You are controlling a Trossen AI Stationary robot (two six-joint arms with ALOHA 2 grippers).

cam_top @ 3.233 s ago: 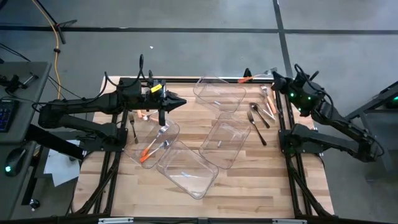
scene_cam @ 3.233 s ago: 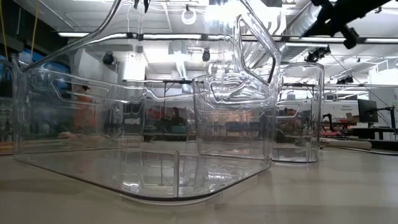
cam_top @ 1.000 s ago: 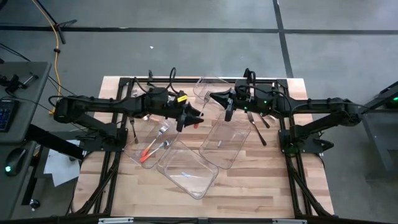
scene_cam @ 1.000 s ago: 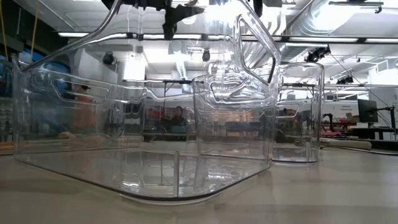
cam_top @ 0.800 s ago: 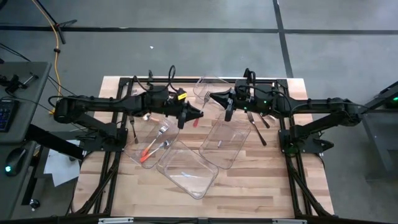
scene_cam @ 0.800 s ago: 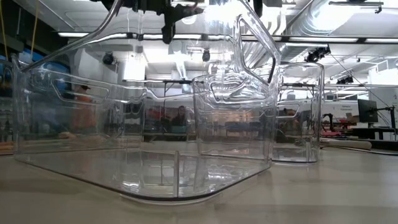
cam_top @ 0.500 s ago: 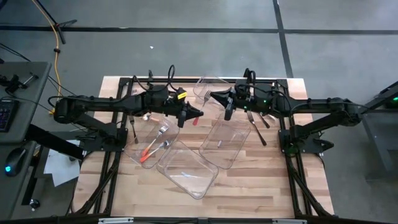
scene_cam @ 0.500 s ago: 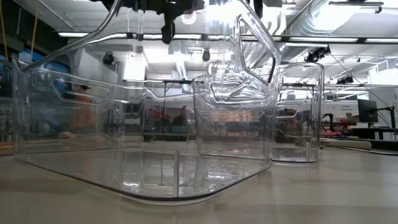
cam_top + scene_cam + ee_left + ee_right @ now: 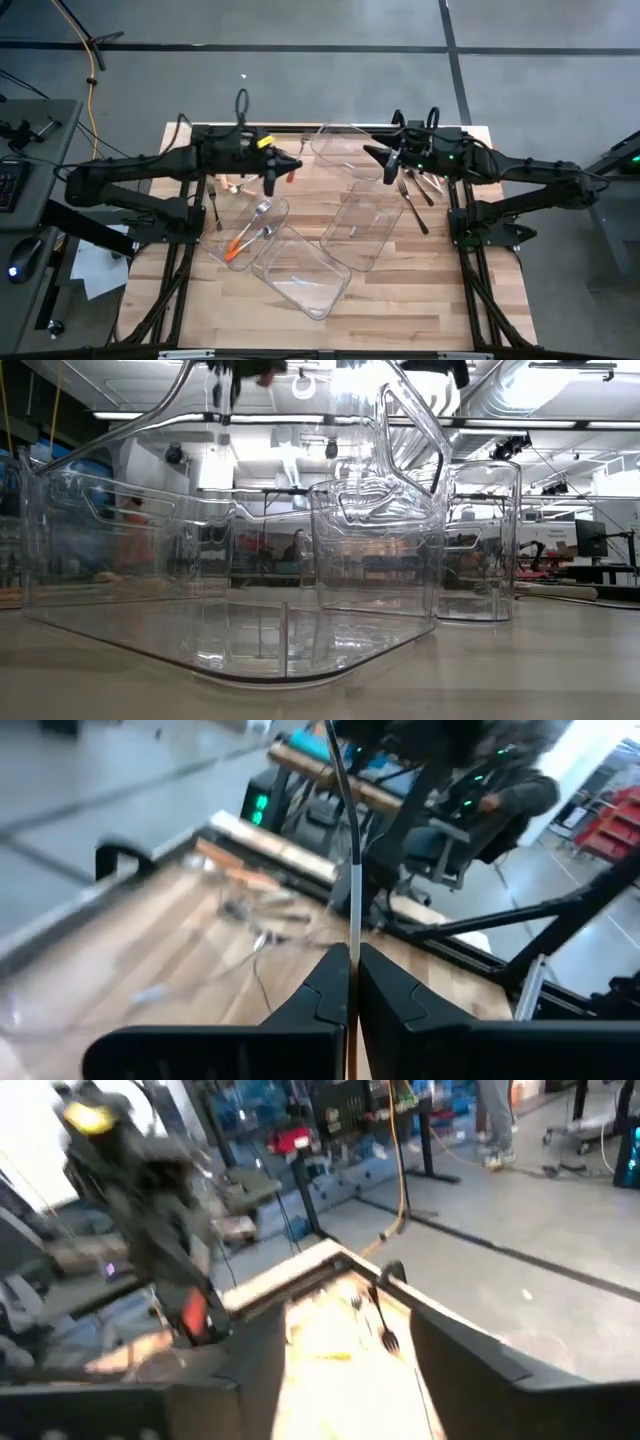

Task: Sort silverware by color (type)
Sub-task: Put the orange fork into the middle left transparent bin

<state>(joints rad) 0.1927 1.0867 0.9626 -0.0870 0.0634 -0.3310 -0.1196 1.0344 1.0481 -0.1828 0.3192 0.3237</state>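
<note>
- One orange-handled piece [image 9: 290, 176] is now riding clamped in your left gripper [image 9: 277, 170] at the table's [image 9: 400, 300] 11 o'clock.
- Your right gripper [image 9: 380, 158], fingers newly apart, is retreating at 1 o'clock, so the handover is looking complete.
- Clear bins [image 9: 330, 131] are crowding the centre, while the 6 o'clock edge is offering room.

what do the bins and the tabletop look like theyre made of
Bins: clear, glossy plastic by the look; the wood shows through them and their walls catch bright glints in the low view. Tabletop: pale wood, probably butcher block, with visible plank seams and a matte finish.
</note>
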